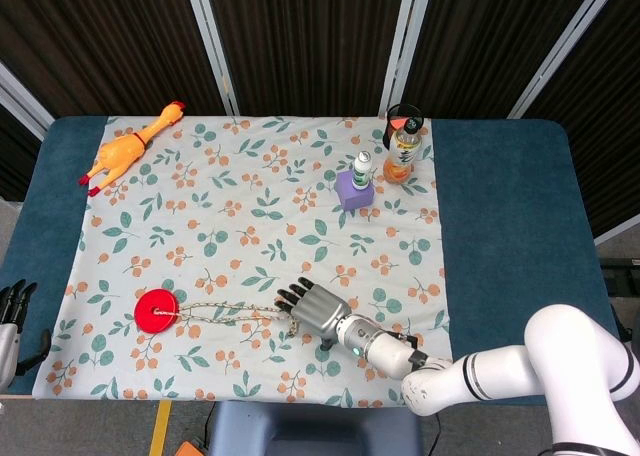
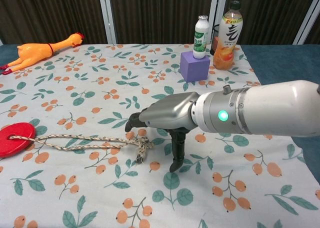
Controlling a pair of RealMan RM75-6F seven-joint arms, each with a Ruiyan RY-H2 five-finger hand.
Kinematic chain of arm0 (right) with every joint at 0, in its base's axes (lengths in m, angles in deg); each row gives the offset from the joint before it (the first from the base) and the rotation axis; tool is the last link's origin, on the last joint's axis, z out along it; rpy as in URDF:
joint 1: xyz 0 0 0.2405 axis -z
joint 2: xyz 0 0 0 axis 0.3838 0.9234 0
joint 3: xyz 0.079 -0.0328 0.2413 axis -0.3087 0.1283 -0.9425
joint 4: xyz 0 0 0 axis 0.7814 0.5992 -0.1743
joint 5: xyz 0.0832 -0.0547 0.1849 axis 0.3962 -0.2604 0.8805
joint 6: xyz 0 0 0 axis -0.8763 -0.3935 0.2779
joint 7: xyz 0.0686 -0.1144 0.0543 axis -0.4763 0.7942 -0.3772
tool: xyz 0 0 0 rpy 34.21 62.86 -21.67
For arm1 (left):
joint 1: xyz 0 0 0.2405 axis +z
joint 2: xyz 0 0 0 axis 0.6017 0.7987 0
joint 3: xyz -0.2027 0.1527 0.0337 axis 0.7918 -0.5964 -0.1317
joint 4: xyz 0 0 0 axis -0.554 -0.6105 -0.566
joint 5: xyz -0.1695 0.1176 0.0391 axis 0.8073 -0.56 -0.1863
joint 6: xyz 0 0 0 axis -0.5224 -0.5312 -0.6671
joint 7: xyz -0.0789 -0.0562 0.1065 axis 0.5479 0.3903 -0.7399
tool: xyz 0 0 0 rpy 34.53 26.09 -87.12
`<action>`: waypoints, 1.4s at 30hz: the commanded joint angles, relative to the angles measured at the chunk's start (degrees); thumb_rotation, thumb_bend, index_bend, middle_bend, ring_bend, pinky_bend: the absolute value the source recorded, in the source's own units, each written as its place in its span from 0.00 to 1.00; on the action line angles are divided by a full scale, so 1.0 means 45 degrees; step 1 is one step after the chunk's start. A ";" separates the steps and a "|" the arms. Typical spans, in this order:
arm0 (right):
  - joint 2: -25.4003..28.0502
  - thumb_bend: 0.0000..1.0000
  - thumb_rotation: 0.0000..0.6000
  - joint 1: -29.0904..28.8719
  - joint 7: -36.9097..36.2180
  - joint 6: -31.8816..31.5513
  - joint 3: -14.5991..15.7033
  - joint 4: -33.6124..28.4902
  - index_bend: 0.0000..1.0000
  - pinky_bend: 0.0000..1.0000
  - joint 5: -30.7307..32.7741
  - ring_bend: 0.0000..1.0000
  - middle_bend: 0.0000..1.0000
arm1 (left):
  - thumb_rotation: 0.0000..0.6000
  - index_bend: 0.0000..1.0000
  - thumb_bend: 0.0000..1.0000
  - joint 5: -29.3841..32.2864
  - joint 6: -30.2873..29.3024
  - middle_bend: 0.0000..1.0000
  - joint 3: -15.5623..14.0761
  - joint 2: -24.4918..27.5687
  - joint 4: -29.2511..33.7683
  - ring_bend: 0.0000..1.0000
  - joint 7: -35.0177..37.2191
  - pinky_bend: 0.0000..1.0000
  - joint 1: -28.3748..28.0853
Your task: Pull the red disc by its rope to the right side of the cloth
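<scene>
The red disc (image 1: 158, 309) (image 2: 14, 139) lies flat near the cloth's (image 1: 250, 206) front left. Its braided rope (image 1: 230, 314) (image 2: 75, 142) runs right along the cloth to a knotted end (image 1: 293, 324) (image 2: 144, 147). My right hand (image 1: 315, 311) (image 2: 165, 115) hovers low over that knot with its fingers spread above the rope. The thumb points down at the cloth just right of the knot, and nothing is held. My left hand (image 1: 10, 321) shows only at the lower left edge of the head view, off the cloth, fingers apart and empty.
An orange rubber chicken (image 1: 130, 151) (image 2: 40, 50) lies at the cloth's far left corner. At the far right stand a purple block (image 1: 354, 189) (image 2: 194, 65) with a small white bottle (image 1: 362, 166) (image 2: 201, 30) on it and an orange drink bottle (image 1: 402, 146) (image 2: 227, 30). Blue tabletop (image 1: 510, 226) borders the cloth.
</scene>
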 commanded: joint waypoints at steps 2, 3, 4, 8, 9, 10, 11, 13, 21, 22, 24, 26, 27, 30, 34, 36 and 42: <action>-0.0077 0.23 1.00 -0.0038 -0.0234 -0.0035 0.0093 0.0060 0.25 0.00 -0.0097 0.00 0.00 | 0.84 0.00 0.53 0.0018 -0.0014 0.01 0.0007 0.0006 -0.0042 0.00 0.0059 0.04 0.0038; -0.0084 0.23 1.00 -0.0056 -0.0316 -0.0019 0.0117 0.0057 0.28 0.00 -0.0107 0.00 0.00 | 0.84 0.00 0.53 0.0023 -0.0012 0.01 0.0002 0.0008 -0.0051 0.00 0.0079 0.04 0.0052; -0.0086 0.23 1.00 -0.0069 -0.0378 -0.0008 0.0132 0.0052 0.29 0.00 -0.0116 0.00 0.00 | 0.84 0.00 0.53 0.0024 -0.0014 0.01 -0.0001 0.0008 -0.0056 0.00 0.0090 0.04 0.0063; -0.0099 0.24 1.00 -0.0139 -0.0500 -0.0052 0.0246 0.0063 0.35 0.00 -0.0177 0.00 0.00 | 0.85 0.00 0.53 0.0021 -0.0012 0.01 -0.0009 -0.0002 -0.0075 0.00 0.0117 0.04 0.0092; -0.0106 0.24 1.00 -0.0161 -0.0498 -0.0095 0.0293 0.0081 0.35 0.00 -0.0185 0.00 0.00 | 0.85 0.00 0.53 0.0019 -0.0016 0.01 -0.0007 -0.0009 -0.0085 0.00 0.0118 0.04 0.0097; -0.0110 0.24 1.00 -0.0176 -0.0503 -0.0129 0.0319 0.0094 0.36 0.00 -0.0180 0.00 0.00 | 0.84 0.00 0.53 0.0019 -0.0013 0.01 -0.0006 -0.0009 -0.0087 0.00 0.0126 0.04 0.0100; -0.0113 0.24 1.00 -0.0189 -0.0521 -0.0154 0.0337 0.0101 0.38 0.00 -0.0165 0.00 0.00 | 0.84 0.00 0.53 0.0016 -0.0007 0.01 -0.0005 -0.0007 -0.0084 0.00 0.0138 0.04 0.0100; -0.0113 0.24 1.00 -0.0225 -0.0551 -0.0192 0.0383 0.0117 0.39 0.00 -0.0123 0.00 0.00 | 0.85 0.00 0.53 0.0015 0.0007 0.01 -0.0005 -0.0009 -0.0096 0.00 0.0137 0.04 0.0102; -0.0121 0.29 1.00 -0.0438 -0.0674 -0.0045 0.0576 0.0260 0.55 0.00 0.0130 0.00 0.00 | 0.84 0.00 0.53 0.0033 0.0078 0.01 -0.0012 -0.0051 -0.0197 0.00 0.0211 0.04 0.0121; -0.0120 0.30 1.00 -0.0464 -0.0701 -0.0013 0.0592 0.0275 0.58 0.00 0.0180 0.00 0.00 | 0.84 0.00 0.53 0.0037 0.0087 0.01 -0.0012 -0.0058 -0.0207 0.00 0.0228 0.04 0.0124; -0.0131 0.34 1.00 -0.0518 -0.0766 0.0049 0.0628 0.0323 0.65 0.00 0.0273 0.00 0.00 | 0.84 0.00 0.53 0.0042 0.0106 0.01 -0.0007 -0.0080 -0.0248 0.00 0.0264 0.04 0.0124; -0.0161 0.37 1.00 -0.0543 -0.0817 0.0029 0.0640 0.0382 0.71 0.00 0.0292 0.00 0.00 | 0.84 0.00 0.53 0.0047 0.0130 0.01 -0.0002 -0.0098 -0.0289 0.00 0.0294 0.04 0.0118; -0.0185 0.38 1.00 -0.0547 -0.0858 -0.0016 0.0637 0.0422 0.74 0.00 0.0317 0.00 0.00 | 0.84 0.00 0.53 0.0054 0.0149 0.01 0.0002 -0.0111 -0.0318 0.00 0.0322 0.04 0.0115; -0.0162 0.45 1.00 -0.0534 -0.1069 -0.0078 0.0553 0.0426 0.84 0.00 0.0352 0.00 0.00 | 0.84 0.00 0.53 0.0062 0.0182 0.01 0.0008 -0.0137 -0.0398 0.00 0.0392 0.04 0.0112; 0.0019 0.62 1.00 -0.0455 -0.1331 -0.0257 0.0439 0.0342 0.95 0.00 0.0127 0.00 0.01 | 0.84 0.00 0.53 0.0066 0.0196 0.01 0.0019 -0.0157 -0.0484 0.00 0.0500 0.04 0.0120; 0.0156 0.68 1.00 -0.0337 -0.1460 -0.0414 0.0448 0.0243 1.00 0.00 -0.0085 0.00 0.03 | 0.84 0.00 0.53 0.0047 0.0183 0.01 0.0022 -0.0158 -0.0504 0.00 0.0548 0.04 0.0124; 0.0976 0.80 1.00 0.0395 -0.1841 -0.1251 0.0762 -0.0438 1.00 0.00 -0.1067 0.00 0.05 | 0.84 0.00 0.53 -0.0085 0.0112 0.01 0.0003 -0.0123 -0.0452 0.00 0.0680 0.04 0.0127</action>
